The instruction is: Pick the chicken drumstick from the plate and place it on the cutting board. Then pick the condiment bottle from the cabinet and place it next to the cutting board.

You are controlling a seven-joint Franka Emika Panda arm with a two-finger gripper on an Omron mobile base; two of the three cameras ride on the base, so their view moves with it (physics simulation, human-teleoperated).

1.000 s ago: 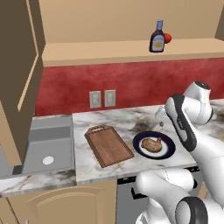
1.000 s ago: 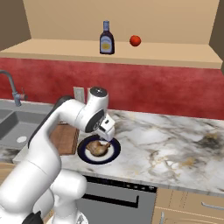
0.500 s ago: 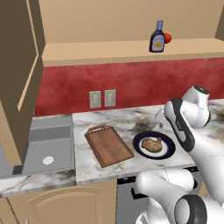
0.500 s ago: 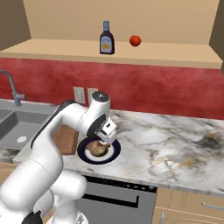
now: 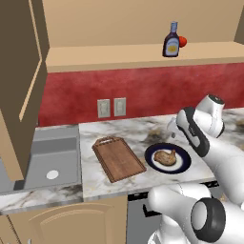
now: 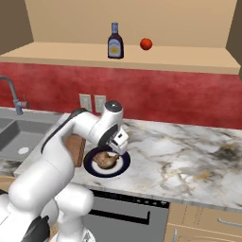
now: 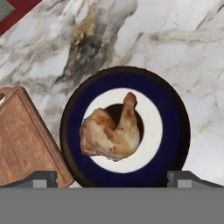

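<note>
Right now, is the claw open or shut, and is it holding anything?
Claw: open and empty, above the drumstick on the plate.

Glossy white rounded arm point(image 6: 71, 137) segments; dark grey joint bands; small dark fingertips point(image 7: 41, 178).

A golden-brown glossy roasted chicken drumstick point(image 7: 114, 134) lies on a round navy-blue plate point(image 7: 170, 114) with a white ring and dark brown centre; at 9 o'clock, a reddish-brown rectangular wooden cutting board point(image 7: 24, 140). The white marble countertop point(image 7: 175, 39) carries grey veins (with ochre and charcoal smudges at 11 o'clock).
</note>
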